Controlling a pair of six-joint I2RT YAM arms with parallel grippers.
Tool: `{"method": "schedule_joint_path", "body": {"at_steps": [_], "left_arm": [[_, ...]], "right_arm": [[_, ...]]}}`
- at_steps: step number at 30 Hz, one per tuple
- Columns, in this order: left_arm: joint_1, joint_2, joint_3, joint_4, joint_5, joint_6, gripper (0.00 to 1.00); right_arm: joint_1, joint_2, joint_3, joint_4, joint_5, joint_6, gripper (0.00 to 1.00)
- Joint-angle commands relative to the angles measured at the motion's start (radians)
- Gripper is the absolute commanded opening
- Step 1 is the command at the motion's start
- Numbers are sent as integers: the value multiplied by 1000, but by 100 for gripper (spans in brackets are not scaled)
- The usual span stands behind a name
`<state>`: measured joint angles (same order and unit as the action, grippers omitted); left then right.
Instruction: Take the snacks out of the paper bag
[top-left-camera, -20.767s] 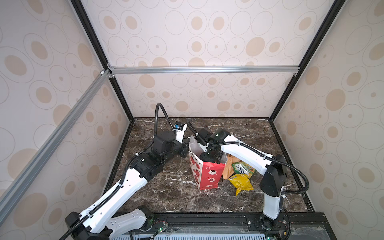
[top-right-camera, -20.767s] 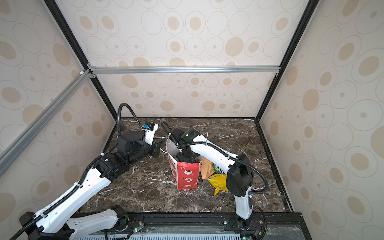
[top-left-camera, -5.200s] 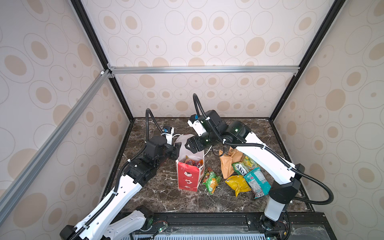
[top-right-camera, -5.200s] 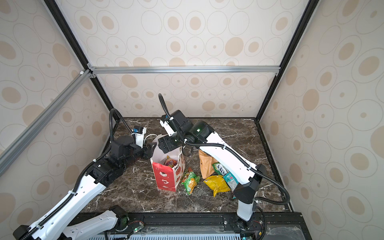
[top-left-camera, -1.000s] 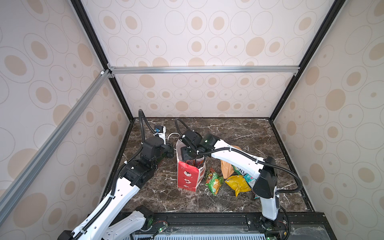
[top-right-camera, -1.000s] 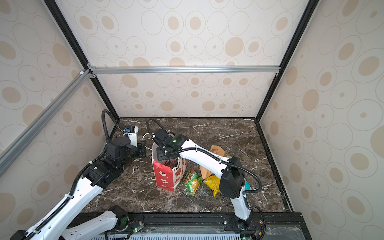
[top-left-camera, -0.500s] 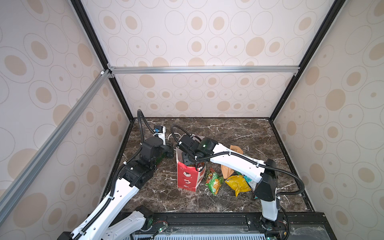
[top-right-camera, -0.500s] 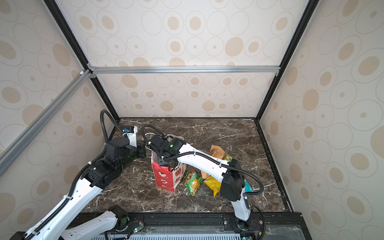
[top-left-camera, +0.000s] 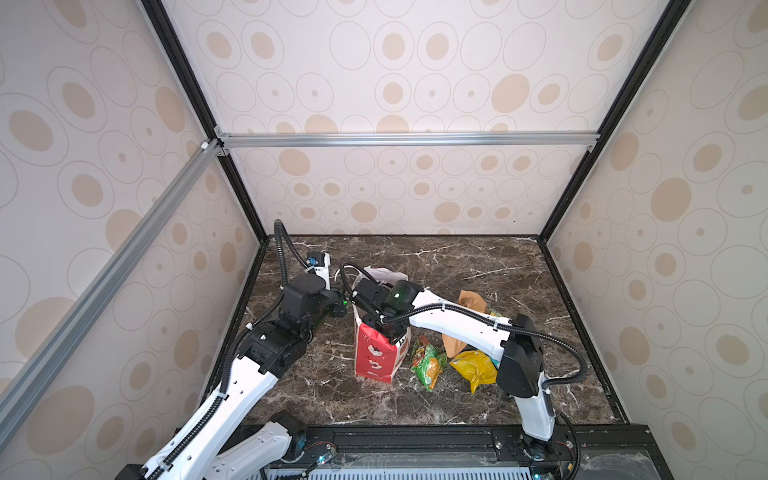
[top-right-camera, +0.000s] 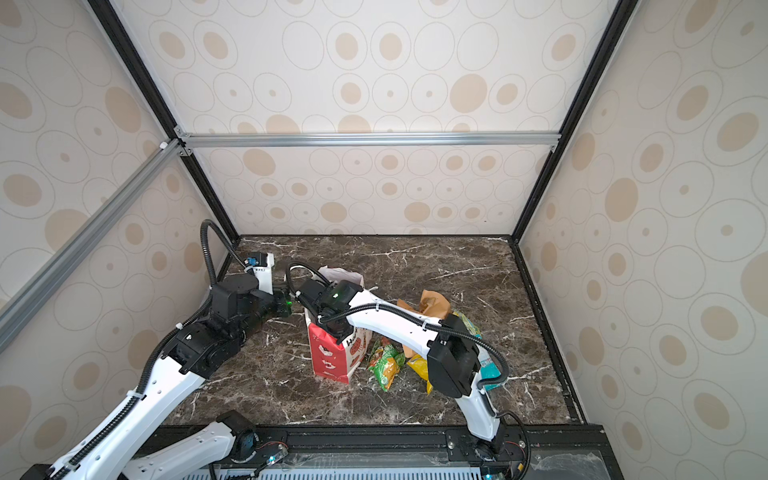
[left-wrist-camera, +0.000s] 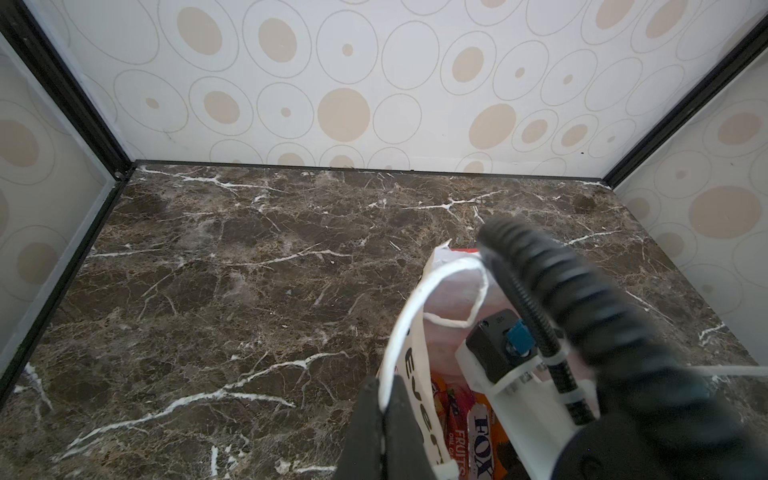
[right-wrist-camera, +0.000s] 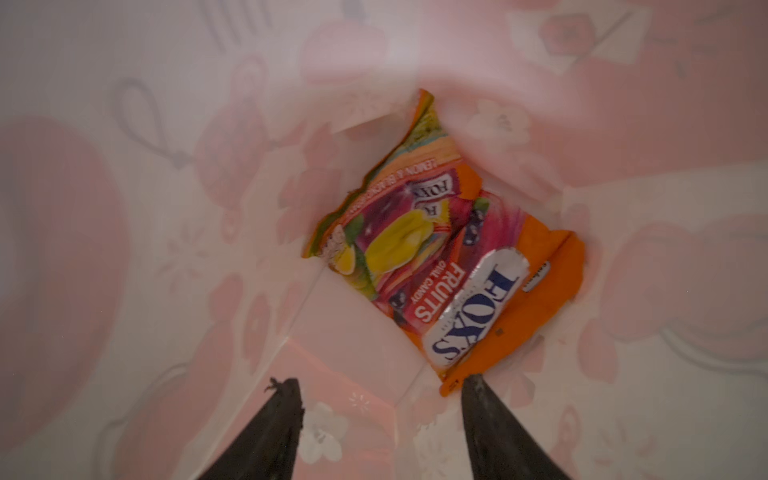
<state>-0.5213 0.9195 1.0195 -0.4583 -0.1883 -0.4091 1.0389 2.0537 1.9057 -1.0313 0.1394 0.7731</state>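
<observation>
On the dark brown marble table, the tall red paper gift bag stands upright at lower centre in both top views, its mouth plugged by the right arm — a tan kraft pouch, yellow packet and green-and-red packet lie just right of it. The right gripper holds its jaws apart over the orange FOX'S packet on the bag floor; the left gripper is clamped on a white cord handle.

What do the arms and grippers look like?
The left arm and right arm have white links and black joints, each with a black ribbed cable along it and a green light at the wrist. The left gripper and right gripper have black tapered fingers.
</observation>
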Motion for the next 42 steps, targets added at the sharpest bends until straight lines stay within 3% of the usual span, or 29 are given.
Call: {"method": "schedule_joint_path", "body": {"at_steps": [1,10,18,23,33,42], "left_arm": [[6,-12,19,30,-7,-21,0],[7,-6,31,41,2,-16,0],[7,-8,17,67,21,-14,0],[7,-1,19,75,28,-14,0],[8,28,43,87,30,6,0],[11,39,44,100,41,3,0]], "right_arm": [[-19,1,-49,-21,7,38,66],[-45,71,-79,20,-161,11,72],[-95,123,39,-132,-361,-181,84],[-127,107,61,-202,-320,-245,86],[-97,196,-66,-193,-408,-279,86],[-55,287,-79,-180,-449,-302,82]]}}
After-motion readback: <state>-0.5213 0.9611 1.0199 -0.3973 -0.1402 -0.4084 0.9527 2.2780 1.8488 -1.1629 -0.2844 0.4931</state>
